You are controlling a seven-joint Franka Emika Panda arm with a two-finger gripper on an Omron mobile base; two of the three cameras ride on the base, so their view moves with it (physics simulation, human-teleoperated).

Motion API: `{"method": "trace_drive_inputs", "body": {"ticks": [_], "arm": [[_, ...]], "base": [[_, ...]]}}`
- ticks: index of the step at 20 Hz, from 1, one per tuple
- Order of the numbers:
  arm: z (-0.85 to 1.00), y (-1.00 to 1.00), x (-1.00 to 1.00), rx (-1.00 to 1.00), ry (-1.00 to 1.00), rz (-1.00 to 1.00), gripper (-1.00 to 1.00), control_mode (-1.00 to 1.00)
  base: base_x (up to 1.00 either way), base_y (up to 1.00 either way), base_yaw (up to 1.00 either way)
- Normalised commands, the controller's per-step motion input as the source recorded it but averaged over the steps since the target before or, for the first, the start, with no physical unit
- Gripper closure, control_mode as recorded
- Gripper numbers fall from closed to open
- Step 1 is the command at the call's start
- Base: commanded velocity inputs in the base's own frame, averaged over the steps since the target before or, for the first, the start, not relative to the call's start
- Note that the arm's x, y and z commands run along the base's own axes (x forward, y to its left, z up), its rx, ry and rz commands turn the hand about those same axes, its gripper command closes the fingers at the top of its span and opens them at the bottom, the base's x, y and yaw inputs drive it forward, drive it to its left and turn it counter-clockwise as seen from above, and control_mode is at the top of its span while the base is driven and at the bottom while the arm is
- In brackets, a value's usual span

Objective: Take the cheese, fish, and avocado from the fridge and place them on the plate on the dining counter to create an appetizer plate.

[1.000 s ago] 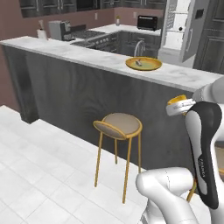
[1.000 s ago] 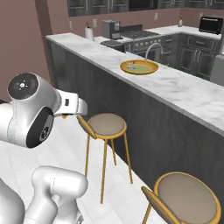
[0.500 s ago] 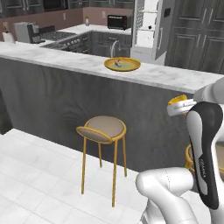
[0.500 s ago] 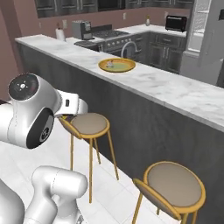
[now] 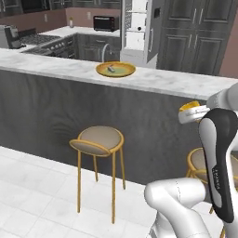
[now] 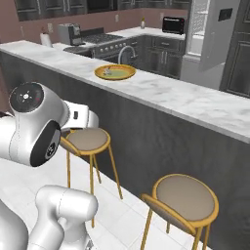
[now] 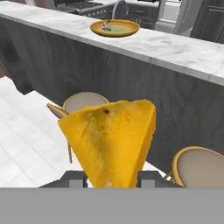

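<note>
Hand view: tool (image 7: 111,177) grips cheese (image 7: 111,138); plate (image 7: 127,31) near counter edge.

Simulated kitchen with dark cabinets, white tiled floor and gold-legged stools.

A white tiled floor (image 5: 32,186) runs up to a long dark grey panel (image 5: 46,116). Two round stools (image 6: 88,141) with beige seats and thin gold legs stand before it. Behind, dark grey cupboards (image 5: 204,37) line a dusky pink wall (image 6: 53,22). On the far marble worktops (image 5: 79,31) are a black microwave (image 5: 104,23), a stove (image 6: 95,39) and a curved tap (image 6: 126,52). Lighting is even and soft.
</note>
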Motion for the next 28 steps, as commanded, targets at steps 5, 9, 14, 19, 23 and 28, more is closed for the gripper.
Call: {"method": "trace_drive_inputs", "body": {"ticks": [5,9,14,19,23,28], "arm": [[0.00,0.00,0.00,0.00,0.00,0.00,1.00,1.00],[0.00,0.00,0.00,0.00,0.00,0.00,1.00,1.00],[0.00,0.00,0.00,0.00,0.00,0.00,1.00,1.00],[0.00,0.00,0.00,0.00,0.00,0.00,1.00,1.00],[0.00,0.00,0.00,0.00,0.00,0.00,1.00,1.00],[0.00,0.00,0.00,0.00,0.00,0.00,1.00,1.00]], "base": [[0.33,0.48,-0.23],[0.32,0.74,-0.19],[0.45,0.90,-0.14],[0.66,0.44,-0.20],[0.72,0.02,-0.22],[0.79,-0.06,-0.24]]}}
